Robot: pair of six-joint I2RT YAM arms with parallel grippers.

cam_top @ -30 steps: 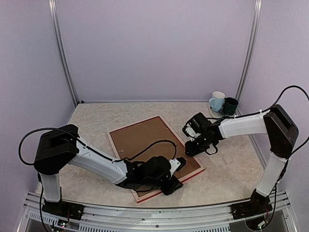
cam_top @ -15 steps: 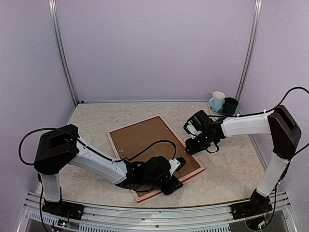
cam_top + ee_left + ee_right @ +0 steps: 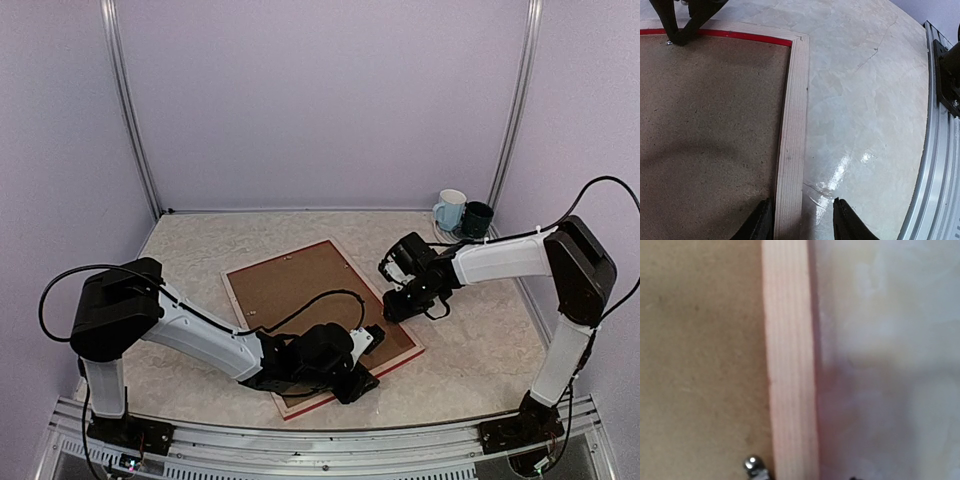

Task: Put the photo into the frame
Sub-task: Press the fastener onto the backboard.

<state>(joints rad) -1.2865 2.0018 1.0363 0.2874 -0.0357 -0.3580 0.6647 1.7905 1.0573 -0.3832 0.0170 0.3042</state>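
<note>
The frame [image 3: 229,287] lies face down on the table, pale wood rails around a brown backing board [image 3: 300,285]. The photo is hidden. My left gripper [image 3: 362,380] is open astride the frame's near rail [image 3: 792,125]: one fingertip [image 3: 762,222] sits on the board side against the wood, the other stands off it over the table. My right gripper [image 3: 398,308] is low over the right rail [image 3: 790,365], open, and its tips barely show on either side of the wood. The right gripper's fingers [image 3: 677,30] also show by the red strip near the frame's corner.
A white mug [image 3: 450,210] and a dark green mug [image 3: 477,219] stand at the back right corner. The aluminium base rail [image 3: 940,150] runs along the table's near edge, close to the left gripper. Pale walls enclose the table on three sides.
The right gripper shifted slightly over the right rail and came back to about where it was. The left arm and the frame have not moved.
</note>
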